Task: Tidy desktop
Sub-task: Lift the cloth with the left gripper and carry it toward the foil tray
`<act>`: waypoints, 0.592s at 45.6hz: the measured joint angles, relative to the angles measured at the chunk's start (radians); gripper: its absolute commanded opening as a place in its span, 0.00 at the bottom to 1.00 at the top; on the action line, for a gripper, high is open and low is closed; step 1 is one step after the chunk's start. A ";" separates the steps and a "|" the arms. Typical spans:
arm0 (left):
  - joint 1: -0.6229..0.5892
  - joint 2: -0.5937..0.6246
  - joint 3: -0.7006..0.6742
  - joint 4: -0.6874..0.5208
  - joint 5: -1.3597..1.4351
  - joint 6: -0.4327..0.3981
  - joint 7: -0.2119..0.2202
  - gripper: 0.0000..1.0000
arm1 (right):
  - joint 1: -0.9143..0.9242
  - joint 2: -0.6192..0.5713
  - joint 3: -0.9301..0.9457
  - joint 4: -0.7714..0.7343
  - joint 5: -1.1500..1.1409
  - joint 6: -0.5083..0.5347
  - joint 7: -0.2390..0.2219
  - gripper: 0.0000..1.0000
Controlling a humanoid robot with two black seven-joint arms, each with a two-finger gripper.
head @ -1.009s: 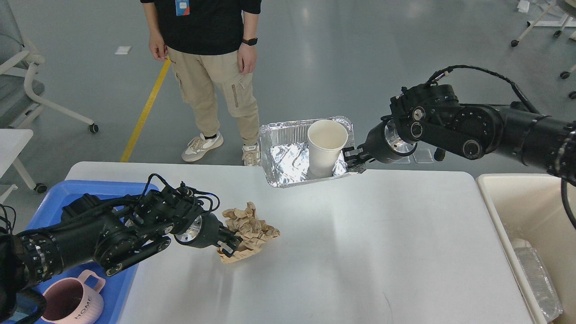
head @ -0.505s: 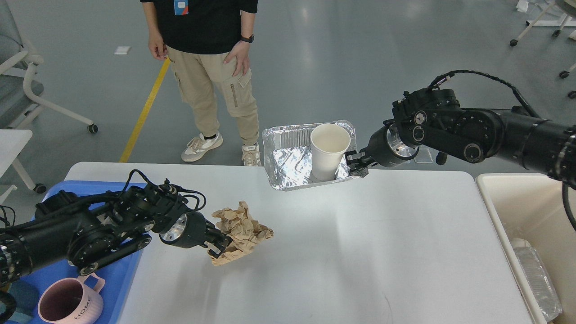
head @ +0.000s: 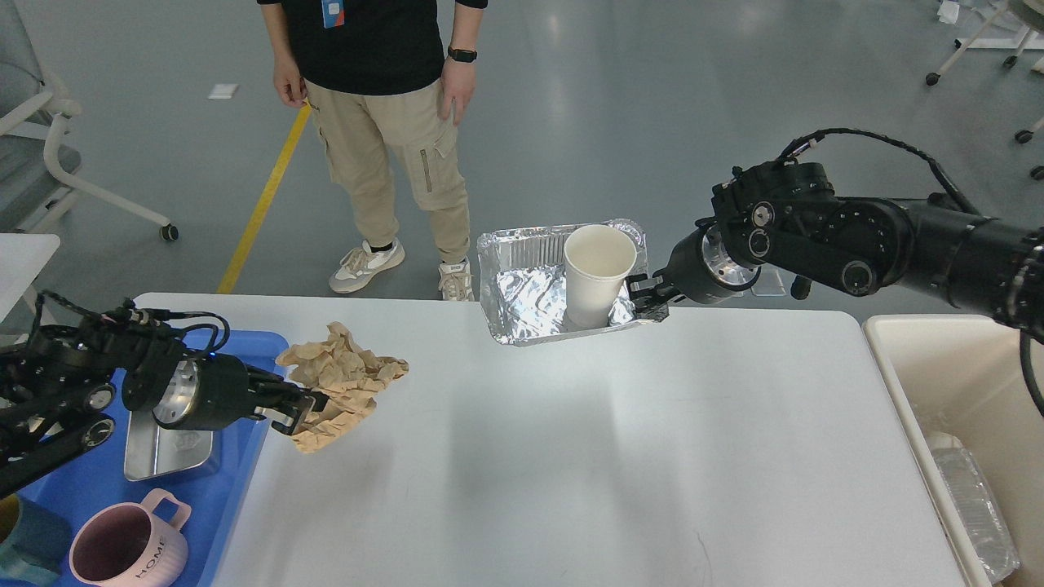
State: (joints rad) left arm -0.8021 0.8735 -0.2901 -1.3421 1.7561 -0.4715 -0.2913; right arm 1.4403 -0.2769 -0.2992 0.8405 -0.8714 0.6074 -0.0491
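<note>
A grey floor lay beyond the desktop (head: 571, 456), which filled the foreground between a blue tray (head: 236, 456) and a cream bin (head: 905, 359). The left gripper (head: 303, 410) was clamped on crumpled brown paper (head: 338, 383) beside the tray's edge. The right gripper (head: 646, 298) pinched the rim of a foil container (head: 522, 293) holding a white paper cup (head: 598, 269), raised over the far edge.
</note>
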 measured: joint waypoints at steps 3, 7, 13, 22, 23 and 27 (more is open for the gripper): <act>0.033 0.045 -0.052 -0.030 -0.045 0.001 0.001 0.04 | 0.000 -0.001 0.000 0.000 0.000 0.000 0.000 0.00; 0.077 0.095 -0.123 -0.053 -0.104 0.001 0.001 0.04 | 0.000 -0.001 0.000 0.000 0.000 0.000 0.000 0.00; 0.117 0.151 -0.219 -0.062 -0.201 -0.005 0.001 0.04 | -0.001 0.000 0.000 0.000 0.000 0.000 0.000 0.00; 0.124 0.226 -0.297 -0.095 -0.340 -0.017 -0.004 0.04 | -0.001 0.000 -0.001 0.000 0.000 0.000 0.000 0.00; 0.124 0.232 -0.304 -0.100 -0.351 -0.018 -0.004 0.04 | -0.001 0.000 -0.001 0.000 0.000 0.000 0.000 0.00; 0.122 0.248 -0.332 -0.122 -0.382 -0.034 -0.006 0.05 | 0.000 0.000 -0.001 0.001 0.000 0.000 0.000 0.00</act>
State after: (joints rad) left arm -0.6796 1.1218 -0.6225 -1.4638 1.3737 -0.5053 -0.2972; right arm 1.4402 -0.2772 -0.3007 0.8419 -0.8714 0.6074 -0.0491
